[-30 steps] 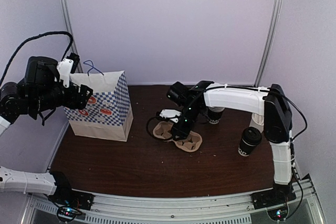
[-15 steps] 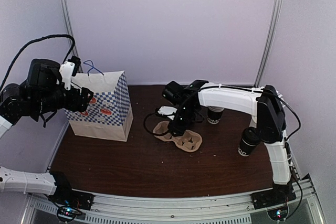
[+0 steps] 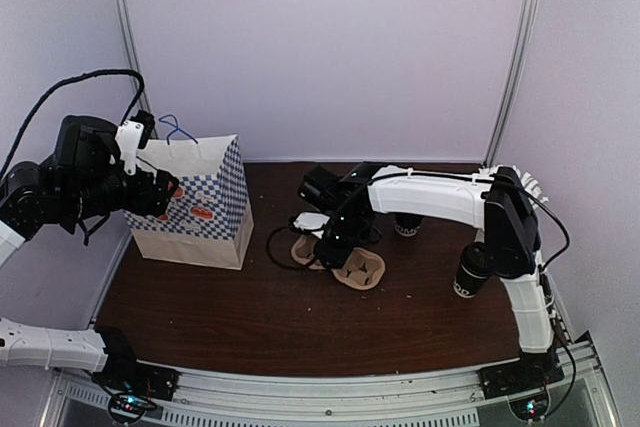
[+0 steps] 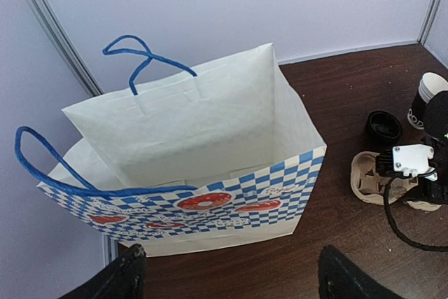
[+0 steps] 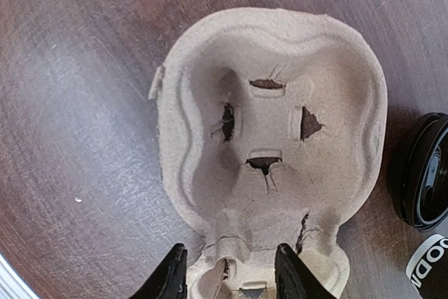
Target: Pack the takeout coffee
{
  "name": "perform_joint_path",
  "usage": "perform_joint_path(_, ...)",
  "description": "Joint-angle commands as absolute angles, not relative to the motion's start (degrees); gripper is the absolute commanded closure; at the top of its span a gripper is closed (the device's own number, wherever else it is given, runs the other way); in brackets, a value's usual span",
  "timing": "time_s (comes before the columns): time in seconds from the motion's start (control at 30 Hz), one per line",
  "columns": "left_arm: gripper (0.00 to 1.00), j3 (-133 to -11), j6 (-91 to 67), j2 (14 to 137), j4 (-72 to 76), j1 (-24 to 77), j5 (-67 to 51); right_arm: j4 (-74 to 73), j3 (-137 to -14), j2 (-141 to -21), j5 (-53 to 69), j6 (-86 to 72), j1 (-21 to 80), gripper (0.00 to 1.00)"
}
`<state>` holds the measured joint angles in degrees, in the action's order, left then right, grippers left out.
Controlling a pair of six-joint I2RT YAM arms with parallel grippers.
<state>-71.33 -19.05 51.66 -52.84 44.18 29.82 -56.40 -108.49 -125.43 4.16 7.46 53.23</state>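
Left hand (image 4: 234,274) is up in the air over the left back of the counter (image 3: 250,317), fingers spread wide, holding nothing. Its wrist view looks down at a slant into the paper bag (image 4: 210,173).

The bag stands upright with its mouth open and nothing visible inside. It is white with a blue checker band and red logos low on the front, and it has 2 blue rope handles.

Right arm stretches across from the right side to mid counter. Right hand (image 5: 231,271) is low over the cardboard cup carrier (image 5: 273,145), its 2 fingers over the carrier's narrow middle. The fingers are partly apart. Cannot tell whether they are pressing on the cardboard or just around it.

The carrier lies flat on the counter with its cup wells empty and slits torn in the bottom.

A black round object (image 5: 423,173) sits just beside the carrier's right edge. It could be a lid or a cup top, cannot tell which.

The takeout coffee (image 3: 478,269) is a black cup with a black lid. It stands on the right side of the counter, well apart from the bag and the carrier, close to the right arm's upright link, and neither hand touches it
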Motion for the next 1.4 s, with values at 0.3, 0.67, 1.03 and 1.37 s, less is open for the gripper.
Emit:
perform_joint_path(0.3, 0.14, -70.65, -19.95, 51.07, -51.69, 43.85, 30.35, -57.43, -109.66, -127.29, 2.02, 5.17, 52.12, 0.6)
perform_joint_path(0.67, 0.14, -70.5, -20.12, 51.23, -51.69, 43.86, 30.01, -57.48, -110.83, -128.0, 1.5, 5.62, 51.04, 0.6)
perform_joint_path(1.03, 0.14, -70.22, -20.39, 51.33, -51.68, 43.86, 29.26, -57.95, -112.3, -130.71, 2.48, 6.15, 50.05, 0.61)
perform_joint_path(1.37, 0.14, -70.06, -20.35, 51.33, -51.57, 43.86, 29.62, -58.49, -111.65, -129.32, 3.44, 6.54, 50.09, 0.73)
